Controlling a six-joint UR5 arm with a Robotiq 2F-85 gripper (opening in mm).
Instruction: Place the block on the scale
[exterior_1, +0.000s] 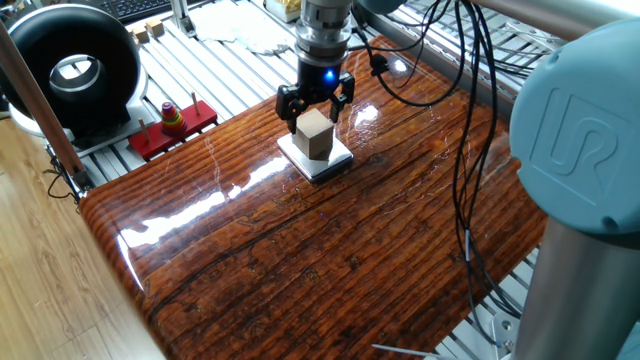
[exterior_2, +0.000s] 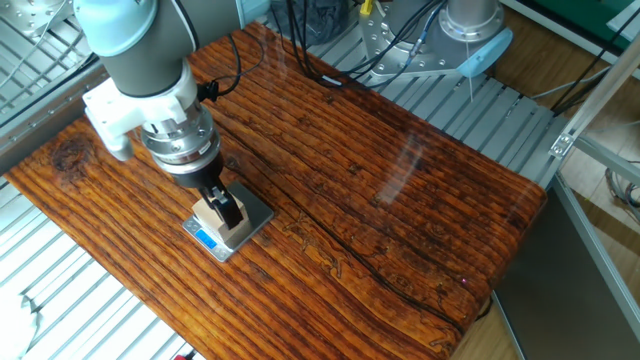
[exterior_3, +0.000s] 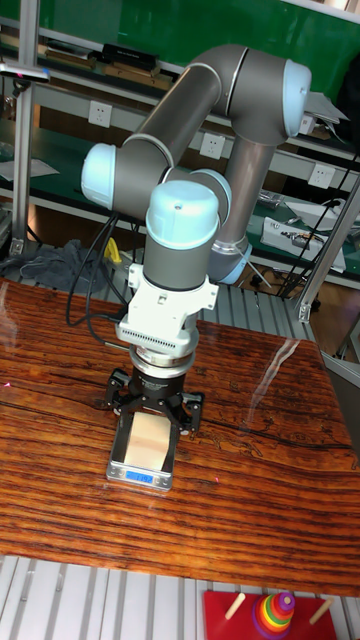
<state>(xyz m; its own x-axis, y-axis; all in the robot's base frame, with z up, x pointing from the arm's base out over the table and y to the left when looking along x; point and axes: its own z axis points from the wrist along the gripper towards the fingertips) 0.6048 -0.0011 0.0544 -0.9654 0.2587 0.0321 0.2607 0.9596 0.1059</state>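
The block (exterior_1: 316, 137), a light tan wooden cube, rests on the scale (exterior_1: 337, 159), a thin white square plate on the wooden table. In the tall fixed view the block (exterior_3: 150, 436) sits behind the scale's blue display (exterior_3: 140, 477). My gripper (exterior_1: 315, 110) hangs straight down over the block, open, with its black fingers (exterior_1: 285, 103) spread to either side of the cube's top and a gap showing. From the other fixed view the gripper (exterior_2: 221, 210) partly hides the block (exterior_2: 209, 216) on the scale (exterior_2: 256, 215).
A red base with coloured stacking rings (exterior_1: 172, 124) lies off the table's left edge beside a black round device (exterior_1: 75, 68). Black cables (exterior_1: 470, 130) hang over the table's right side. A large grey arm housing (exterior_1: 585, 150) fills the near right.
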